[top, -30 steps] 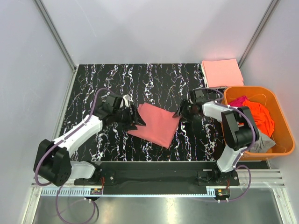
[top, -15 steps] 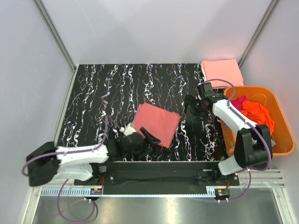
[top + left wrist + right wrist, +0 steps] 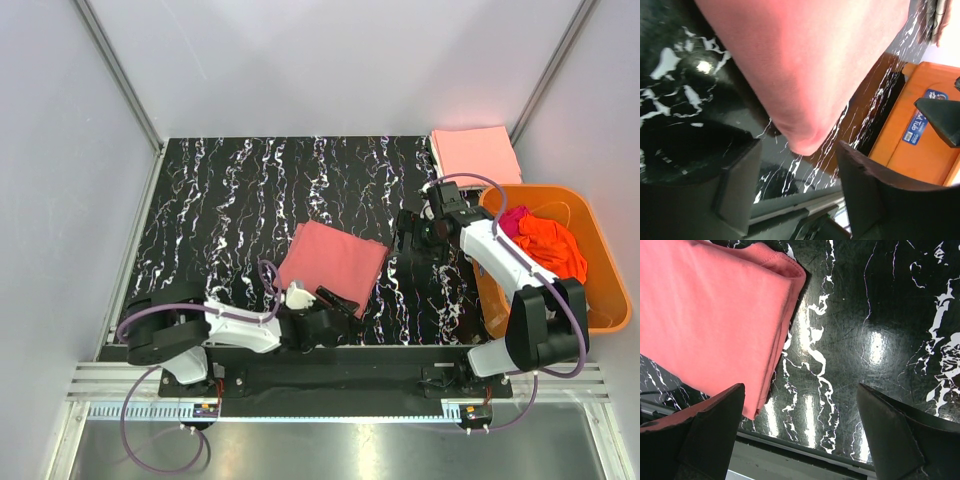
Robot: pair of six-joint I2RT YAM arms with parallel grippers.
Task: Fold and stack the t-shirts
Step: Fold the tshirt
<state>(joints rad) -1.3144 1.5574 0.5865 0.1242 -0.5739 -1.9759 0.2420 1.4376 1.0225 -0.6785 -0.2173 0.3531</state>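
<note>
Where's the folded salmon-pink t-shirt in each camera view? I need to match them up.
Top external: the salmon-pink t-shirt lies mid-table, between the two arms.
Left wrist: it fills the upper frame, one corner pointing down at centre.
Right wrist: it takes up the upper left, folded edge facing right.
Shared landmark: the black, white-veined table under it in all three.

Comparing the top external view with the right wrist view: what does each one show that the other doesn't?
Only top external: the peach-pink t-shirt folded at the far right corner, the orange basket holding a bright orange shirt and a magenta shirt, and the left gripper at the near corner of the salmon-pink t-shirt. Only right wrist: that shirt's layered folded edge up close, and the right gripper open, with only bare table between its fingers. Both: the salmon-pink t-shirt lying on the black marbled table.
</note>
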